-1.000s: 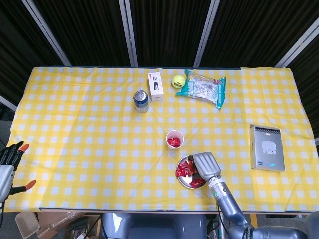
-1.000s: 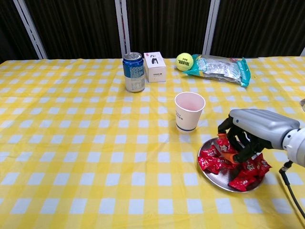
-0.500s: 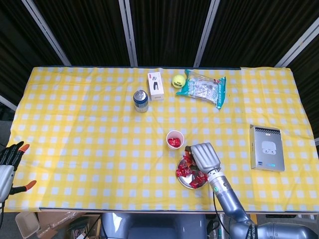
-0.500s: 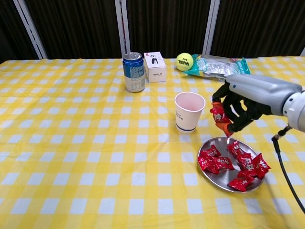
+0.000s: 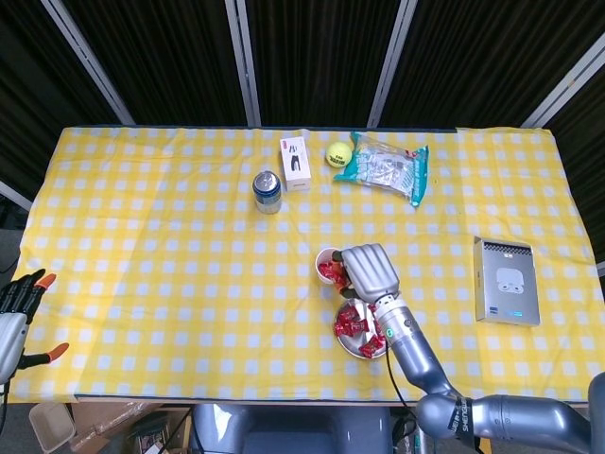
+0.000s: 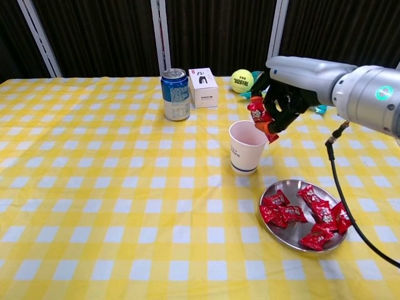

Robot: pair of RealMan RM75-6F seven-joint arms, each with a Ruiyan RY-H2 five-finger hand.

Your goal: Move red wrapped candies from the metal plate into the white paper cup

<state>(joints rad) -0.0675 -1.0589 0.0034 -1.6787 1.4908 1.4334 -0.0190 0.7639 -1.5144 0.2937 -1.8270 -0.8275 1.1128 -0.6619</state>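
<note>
A white paper cup (image 6: 248,145) (image 5: 327,264) stands mid-table, with red candies showing inside it in the head view. My right hand (image 6: 282,94) (image 5: 367,270) hovers just above the cup's right rim, pinching a red wrapped candy (image 6: 257,111) between thumb and finger. To the lower right of the cup lies the metal plate (image 6: 289,235) (image 5: 353,348) holding several red wrapped candies (image 6: 312,215) (image 5: 357,322). My left hand (image 5: 21,307) stays at the far left edge of the head view, off the table, fingers spread and holding nothing.
A blue drink can (image 6: 175,94), a small white box (image 6: 203,87), a tennis ball (image 6: 242,80) and a clear snack bag (image 6: 290,87) line the far side. A grey boxed device (image 5: 507,280) lies at the right. A black cable (image 6: 344,199) hangs from my right arm past the plate.
My right hand rose from the plate with a candy and travelled up and left to just above the cup. The left hand has not moved.
</note>
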